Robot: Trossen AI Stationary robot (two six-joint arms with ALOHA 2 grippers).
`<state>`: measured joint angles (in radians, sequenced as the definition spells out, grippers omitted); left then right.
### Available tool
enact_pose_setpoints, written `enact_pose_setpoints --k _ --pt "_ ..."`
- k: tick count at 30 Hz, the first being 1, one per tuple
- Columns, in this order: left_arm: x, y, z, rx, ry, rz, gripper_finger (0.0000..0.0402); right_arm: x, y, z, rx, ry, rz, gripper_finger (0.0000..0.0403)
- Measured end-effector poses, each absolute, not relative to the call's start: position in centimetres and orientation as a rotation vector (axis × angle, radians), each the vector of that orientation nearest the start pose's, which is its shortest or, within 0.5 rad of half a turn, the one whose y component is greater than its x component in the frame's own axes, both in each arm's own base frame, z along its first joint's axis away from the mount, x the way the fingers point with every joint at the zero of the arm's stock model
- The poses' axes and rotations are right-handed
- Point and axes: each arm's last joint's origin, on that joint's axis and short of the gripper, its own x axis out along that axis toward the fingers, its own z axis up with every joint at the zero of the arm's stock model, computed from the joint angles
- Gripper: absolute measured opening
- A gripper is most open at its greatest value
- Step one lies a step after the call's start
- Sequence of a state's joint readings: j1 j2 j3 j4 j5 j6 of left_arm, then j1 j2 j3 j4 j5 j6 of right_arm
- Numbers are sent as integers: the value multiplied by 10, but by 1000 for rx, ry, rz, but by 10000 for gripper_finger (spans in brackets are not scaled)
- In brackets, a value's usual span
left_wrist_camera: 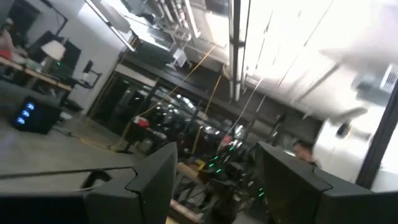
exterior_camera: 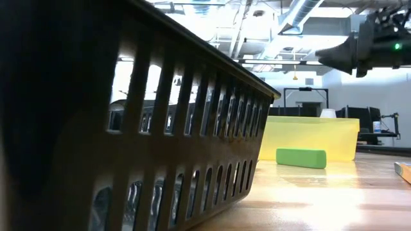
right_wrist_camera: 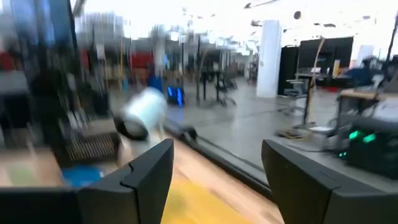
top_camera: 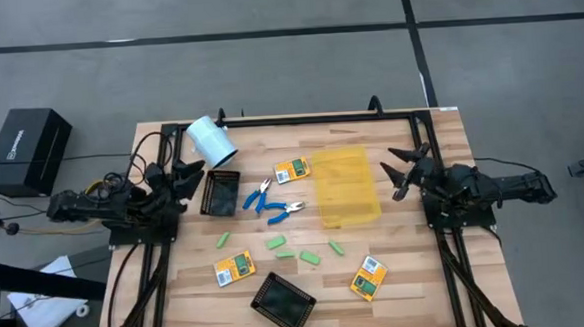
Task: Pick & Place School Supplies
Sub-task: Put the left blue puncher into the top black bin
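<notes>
The left gripper (top_camera: 194, 174) hangs at the left edge of the wooden desk (top_camera: 408, 278), its fingers (left_wrist_camera: 155, 177) spread with nothing between them, pointing toward the pale cylinder (top_camera: 211, 141) that lies near the far left corner; the right gripper (top_camera: 403, 170) waits at the right edge, its fingers (right_wrist_camera: 149, 171) also spread and bare, just beside the yellow bin (top_camera: 346, 187). The school supplies all lie loose on the desk between the two arms; one yellow pack (top_camera: 291, 171) sits touching or nearly touching the bin's left side, a second pack (top_camera: 234, 269) lies toward the near left, and a third pack (top_camera: 368, 277) lies toward the near right. Two blue-handled tools (top_camera: 259, 195) (top_camera: 283, 212) rest side by side between the bin and a black tray (top_camera: 220, 191). Five green pieces are scattered across the middle: one (top_camera: 224, 239) near the left, one (top_camera: 275, 242), one (top_camera: 287, 252), one (top_camera: 309, 258), and one (top_camera: 335, 247) below the bin. A second black tray (top_camera: 283, 302) sits tilted at the near edge; in the low view its slotted wall fills the left side, with a green piece (exterior_camera: 300, 157) in front of the bin beyond it.
</notes>
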<state>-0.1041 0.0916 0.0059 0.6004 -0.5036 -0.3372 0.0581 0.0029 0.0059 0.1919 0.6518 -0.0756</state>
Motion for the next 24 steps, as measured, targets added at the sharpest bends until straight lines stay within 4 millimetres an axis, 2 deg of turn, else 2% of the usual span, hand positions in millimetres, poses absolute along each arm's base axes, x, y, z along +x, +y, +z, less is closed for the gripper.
enact_pose_setpoints --k 6,9,12,15,18,21,24 --pt "84 6 225 -559 -708 276 213 82 -16 204 470 -537 -614 235" --pt "82 7 229 -589 -774 299 213 79 -17 209 624 -635 -585 235" --pt "80 5 239 -597 -851 214 213 79 -18 217 737 -695 -506 235" --pt "81 3 263 -577 -893 123 209 75 -16 237 784 -798 -359 235" --pt "90 1 291 -513 -874 88 199 75 -15 261 769 -830 -289 235" --pt "106 -2 318 -445 -797 97 187 82 -14 291 719 -817 -278 235" --pt "127 -4 341 -408 -621 127 179 97 -13 324 620 -782 -294 235"
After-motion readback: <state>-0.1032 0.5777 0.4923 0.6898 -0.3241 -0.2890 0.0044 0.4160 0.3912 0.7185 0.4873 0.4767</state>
